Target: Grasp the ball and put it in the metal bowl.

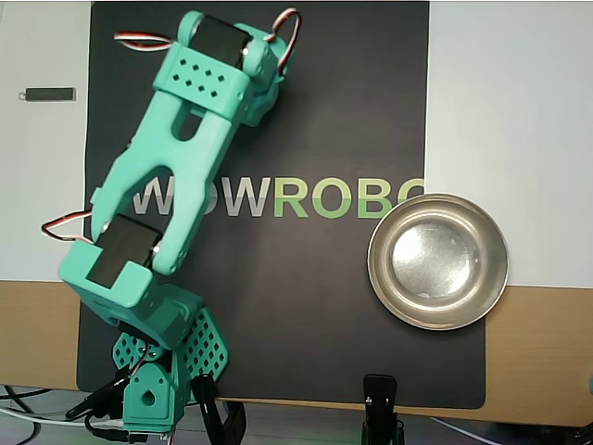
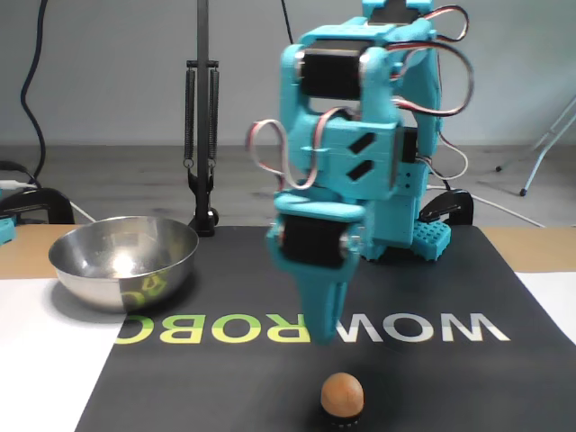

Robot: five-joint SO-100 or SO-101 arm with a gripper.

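Observation:
In the fixed view the small orange-tan ball [image 2: 342,393] rests on the black mat near the front edge. My teal gripper [image 2: 322,338] points straight down, its tip a little above and slightly left of the ball, not touching it. Its fingers form one closed point with nothing between them. The shiny metal bowl [image 2: 123,261] stands at the left, partly on the mat, with nothing in it. In the overhead view the bowl [image 1: 437,261] lies at the right. There the arm's wrist [image 1: 218,79] hides both the ball and the fingers.
The black mat [image 1: 315,306] carries large WOWROBO lettering and lies on a white and wood tabletop. The arm's base [image 1: 153,371] is clamped at the mat's lower left in the overhead view. A small dark stick [image 1: 48,94] lies on the white surface at the left. A black stand [image 2: 202,117] rises behind the bowl.

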